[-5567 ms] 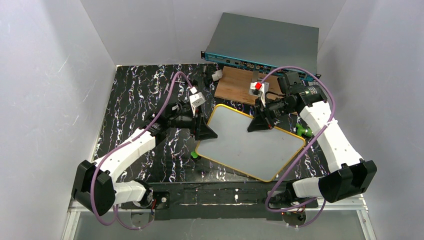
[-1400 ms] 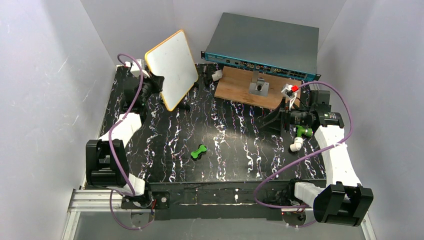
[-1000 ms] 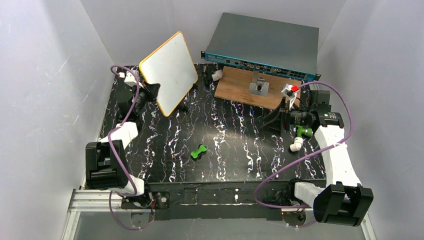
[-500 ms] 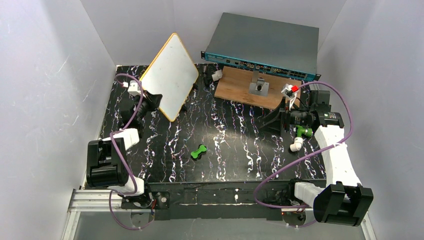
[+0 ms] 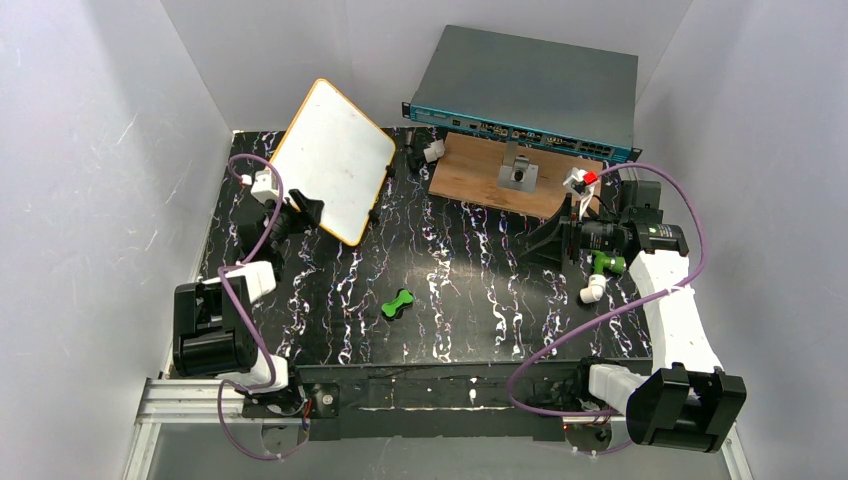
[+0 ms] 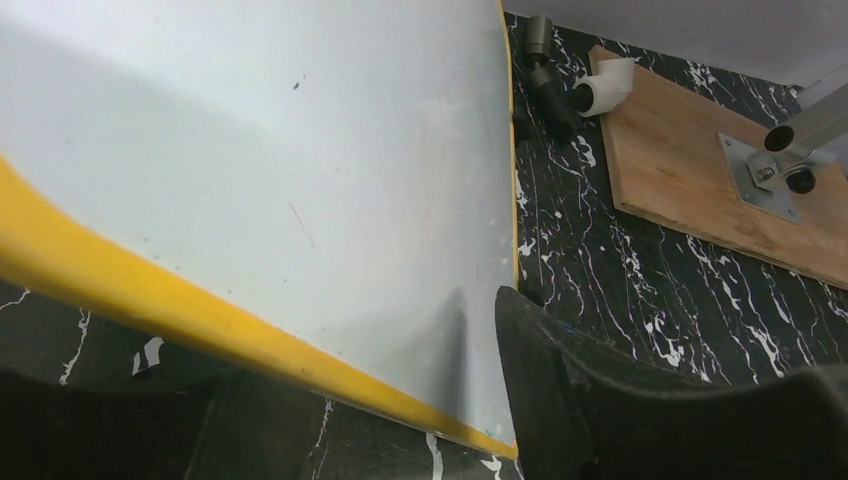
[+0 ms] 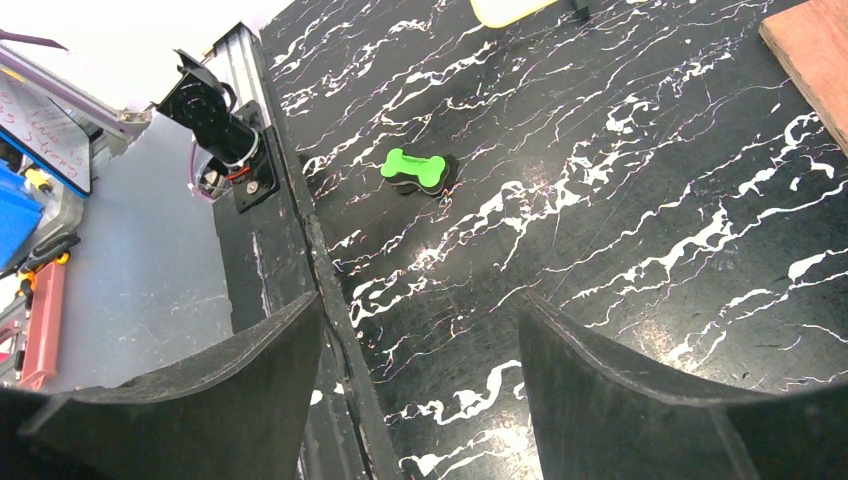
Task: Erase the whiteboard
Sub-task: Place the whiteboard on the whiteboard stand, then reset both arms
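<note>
The whiteboard (image 5: 335, 160), white with an orange-yellow frame, stands tilted at the back left, its lower corner near the table. In the left wrist view its face (image 6: 300, 150) fills the left part of the frame, showing only faint specks. My left gripper (image 5: 300, 212) sits at its lower edge. The jaws (image 6: 370, 350) are open, one finger in front of the board and one behind the yellow rim, with a gap. My right gripper (image 5: 555, 240) hovers at the right, open (image 7: 420, 310) and empty above the black marbled table.
A green bone-shaped block (image 5: 400, 303) (image 7: 415, 170) lies mid-table. A wooden board (image 5: 480, 170) (image 6: 700, 190) with a metal post (image 5: 518, 175) sits at the back, in front of a grey rack unit (image 5: 530, 80). White (image 5: 592, 290) and green (image 5: 607, 263) fittings lie beside the right arm.
The left arm drew back and lower with the whiteboard, which tipped from steeply upright to more slanted. The left jaws went from shut on the board's edge to open. The right arm stayed still.
</note>
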Robot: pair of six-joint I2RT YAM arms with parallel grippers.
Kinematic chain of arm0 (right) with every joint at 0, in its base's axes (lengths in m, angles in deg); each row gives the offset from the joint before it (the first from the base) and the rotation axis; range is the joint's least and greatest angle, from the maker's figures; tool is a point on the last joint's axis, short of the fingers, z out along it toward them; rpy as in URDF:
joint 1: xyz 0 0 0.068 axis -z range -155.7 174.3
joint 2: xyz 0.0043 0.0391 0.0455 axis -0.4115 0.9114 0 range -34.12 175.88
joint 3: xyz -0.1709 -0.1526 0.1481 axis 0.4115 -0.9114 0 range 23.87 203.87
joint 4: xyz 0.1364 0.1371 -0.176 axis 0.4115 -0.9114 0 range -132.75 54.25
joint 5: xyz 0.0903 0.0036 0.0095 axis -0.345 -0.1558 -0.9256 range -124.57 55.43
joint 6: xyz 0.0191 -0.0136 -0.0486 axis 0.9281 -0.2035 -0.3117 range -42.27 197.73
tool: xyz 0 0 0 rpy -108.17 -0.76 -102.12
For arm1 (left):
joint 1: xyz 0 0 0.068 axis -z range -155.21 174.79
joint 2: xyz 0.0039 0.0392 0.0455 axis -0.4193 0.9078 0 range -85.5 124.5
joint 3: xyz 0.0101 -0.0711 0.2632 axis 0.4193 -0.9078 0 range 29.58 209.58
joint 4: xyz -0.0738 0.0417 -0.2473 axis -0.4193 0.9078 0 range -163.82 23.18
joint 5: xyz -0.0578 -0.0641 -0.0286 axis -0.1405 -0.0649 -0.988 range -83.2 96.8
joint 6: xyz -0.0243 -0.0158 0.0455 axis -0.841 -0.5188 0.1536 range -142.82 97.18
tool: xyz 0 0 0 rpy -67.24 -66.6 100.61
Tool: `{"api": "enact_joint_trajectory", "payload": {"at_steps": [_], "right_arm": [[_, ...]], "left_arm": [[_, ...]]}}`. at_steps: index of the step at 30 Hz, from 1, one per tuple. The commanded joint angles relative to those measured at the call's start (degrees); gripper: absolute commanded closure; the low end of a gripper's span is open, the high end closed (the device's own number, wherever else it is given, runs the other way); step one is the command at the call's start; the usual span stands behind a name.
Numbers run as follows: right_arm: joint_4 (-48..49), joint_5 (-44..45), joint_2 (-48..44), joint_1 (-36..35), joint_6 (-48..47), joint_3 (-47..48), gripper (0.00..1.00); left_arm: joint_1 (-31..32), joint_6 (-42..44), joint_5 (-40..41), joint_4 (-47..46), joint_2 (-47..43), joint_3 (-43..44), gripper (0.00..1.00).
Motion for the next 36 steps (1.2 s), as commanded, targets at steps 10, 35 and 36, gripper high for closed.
{"api": "enact_joint_trajectory", "payload": {"at_steps": [10,35,36], "right_arm": [[-0.5,1.22,-1.6,0.43,-1.51,-0.89,0.24],[-3.91,40.37,-11.83,6.53,21.6,12.08,0.1],[-3.92,39.98,-12.91,6.53,21.82,11.94,0.1]], "left_arm": [[-0.04,2.33,4.48,7.94,-16.25,-1.75,0.02],[11.83,-6.52,19.07,78.42,-52.9,19.82,0.02],[12.53,-6.74,18.5,79.17,-53.3,20.41,0.02]]}}
